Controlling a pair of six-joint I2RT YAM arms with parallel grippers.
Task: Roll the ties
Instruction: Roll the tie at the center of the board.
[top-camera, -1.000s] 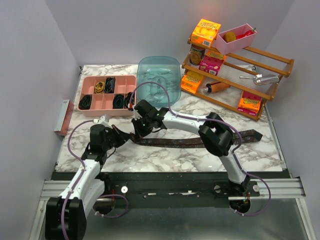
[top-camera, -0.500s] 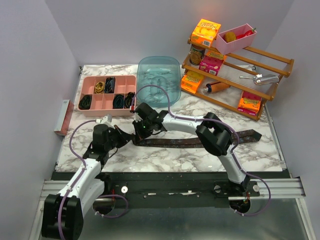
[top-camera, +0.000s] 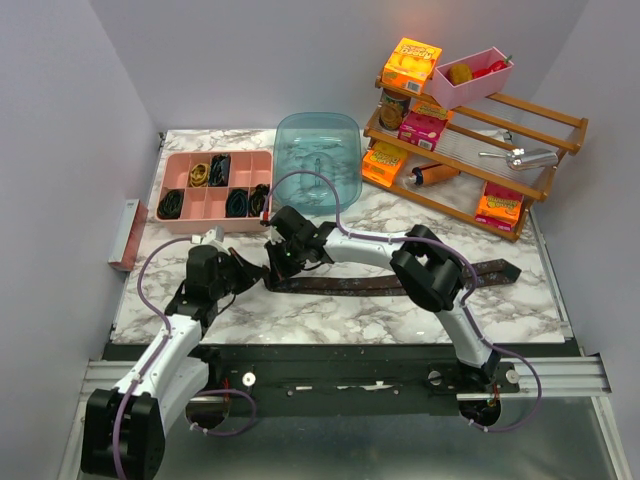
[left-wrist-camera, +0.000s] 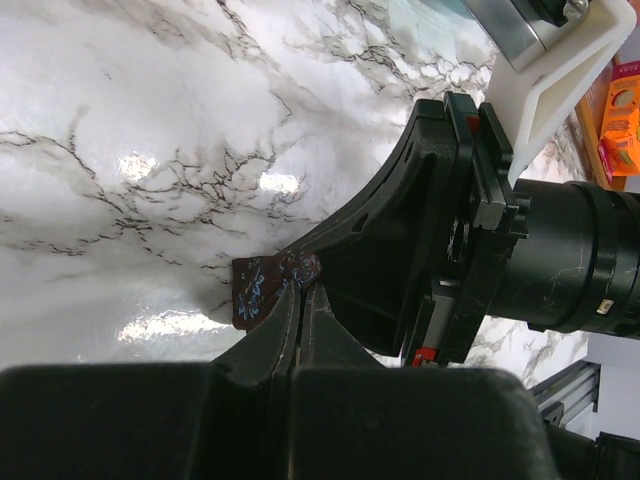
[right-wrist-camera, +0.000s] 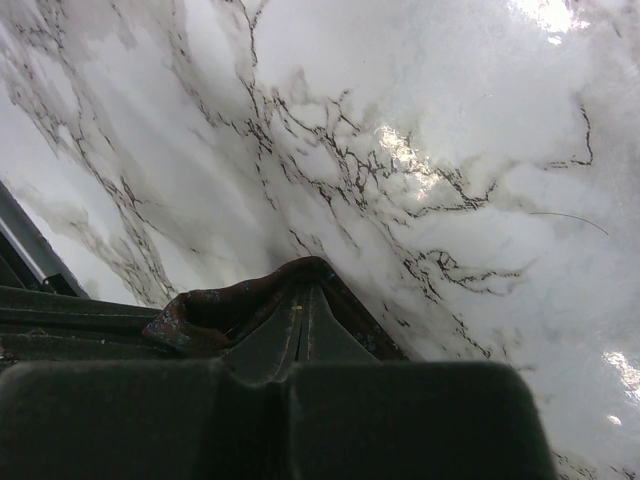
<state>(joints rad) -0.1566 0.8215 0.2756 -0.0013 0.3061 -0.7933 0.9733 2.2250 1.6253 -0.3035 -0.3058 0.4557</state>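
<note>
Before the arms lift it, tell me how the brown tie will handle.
Probably floppy: the tie lies flat along the marble table and bunches at the right end effector. Likely thin and light: the left end effector pinches its end nearly shut. Lying flat, it is unlikely to roll.

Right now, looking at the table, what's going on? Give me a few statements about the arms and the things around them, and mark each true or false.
1. The left pincer and the right pincer are both shut on the brown tie. True.
2. The brown tie is fully rolled into a coil. False: most of it lies stretched out across the table, running to the right.
3. The pink tray holds dark coils in several compartments. True.
4. The teal tub sits on the wooden rack. False: it stands on the table beside the pink tray.
</note>
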